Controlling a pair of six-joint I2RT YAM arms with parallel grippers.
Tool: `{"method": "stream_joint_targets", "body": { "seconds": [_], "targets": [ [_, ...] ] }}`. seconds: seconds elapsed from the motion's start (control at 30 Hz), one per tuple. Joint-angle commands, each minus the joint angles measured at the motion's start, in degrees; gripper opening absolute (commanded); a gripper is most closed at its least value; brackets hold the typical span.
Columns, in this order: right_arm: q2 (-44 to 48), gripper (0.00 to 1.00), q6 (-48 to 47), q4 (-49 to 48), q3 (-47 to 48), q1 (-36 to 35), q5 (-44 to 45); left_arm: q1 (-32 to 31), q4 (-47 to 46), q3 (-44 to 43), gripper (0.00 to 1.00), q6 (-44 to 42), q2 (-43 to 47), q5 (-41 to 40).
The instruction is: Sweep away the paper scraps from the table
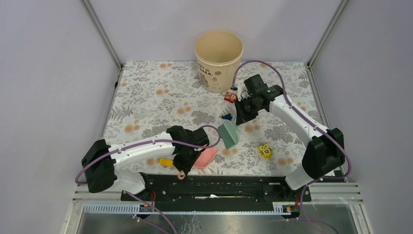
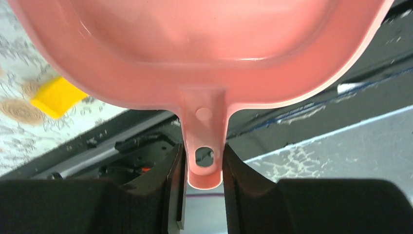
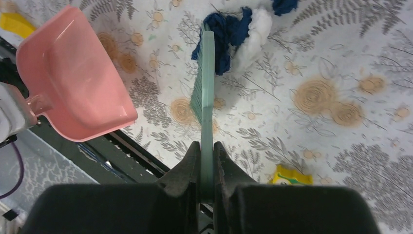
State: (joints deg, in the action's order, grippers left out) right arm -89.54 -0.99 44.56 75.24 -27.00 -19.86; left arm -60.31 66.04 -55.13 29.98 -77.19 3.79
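Both jaws clamped
Glossy pink dustpan (image 2: 204,48), rim cropped, pinched by the left gripper (image 2: 203,165); thin green brush (image 3: 207,87) in the right gripper (image 3: 206,156), crumpled navy paper scraps (image 3: 226,29) beyond.

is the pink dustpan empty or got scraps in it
Empty: the dustpan shows a bare pink inside in both wrist views.
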Motion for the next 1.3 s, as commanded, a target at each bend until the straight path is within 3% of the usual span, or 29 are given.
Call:
{"method": "stream_joint_targets", "body": {
  "seconds": [0.0, 0.23, 0.37, 0.43, 0.6, 0.63, 0.77, 1.0, 1.27],
  "targets": [
    [2.8, 0.0, -4.0, 7.4, 3.6, 1.7, 6.4, -1.2, -9.0, -3.2, 0.03, -0.2, -2.1, -6.0],
    [9.8, 0.0, -4.2, 10.4, 6.7, 3.2, 3.3, -2.2, -15.8, -2.3, 0.06, -0.5, -8.3, -6.3],
    [12.8, 0.0, -3.8, 11.5, 7.1, 3.4, 4.1, -3.1, -17.5, -2.3, 0.21, -0.2, -10.7, -9.2],
    [13.9, 0.0, -4.0, 11.4, 6.4, 3.5, 5.2, -3.5, -18.5, -2.4, 0.23, 0.6, -10.8, -11.7],
    [15.0, 0.0, -5.0, 11.5, 4.3, 4.4, 5.0, -5.1, -24.4, 0.8, 0.36, 3.5, -5.8, -14.8],
    [15.3, 0.0, -5.1, 11.4, 4.0, 4.6, 4.7, -5.9, -26.2, 2.4, 0.43, 5.2, -3.7, -15.7],
    [16.5, 0.0, -5.5, 10.6, 2.2, 5.0, 4.1, -9.9, -36.0, 12.2, 0.51, 11.8, 5.5, -18.7],
    [16.8, 0.0, -5.3, 9.7, 2.0, 5.3, 3.1, -16.7, -40.0, 17.6, 0.54, 16.5, 11.9, -26.1],
    [16.5, 0.0, -4.6, 9.1, 2.3, 5.5, 2.8, -19.5, -41.6, 16.7, 0.52, 15.9, 5.6, -31.5]
  ]
}}
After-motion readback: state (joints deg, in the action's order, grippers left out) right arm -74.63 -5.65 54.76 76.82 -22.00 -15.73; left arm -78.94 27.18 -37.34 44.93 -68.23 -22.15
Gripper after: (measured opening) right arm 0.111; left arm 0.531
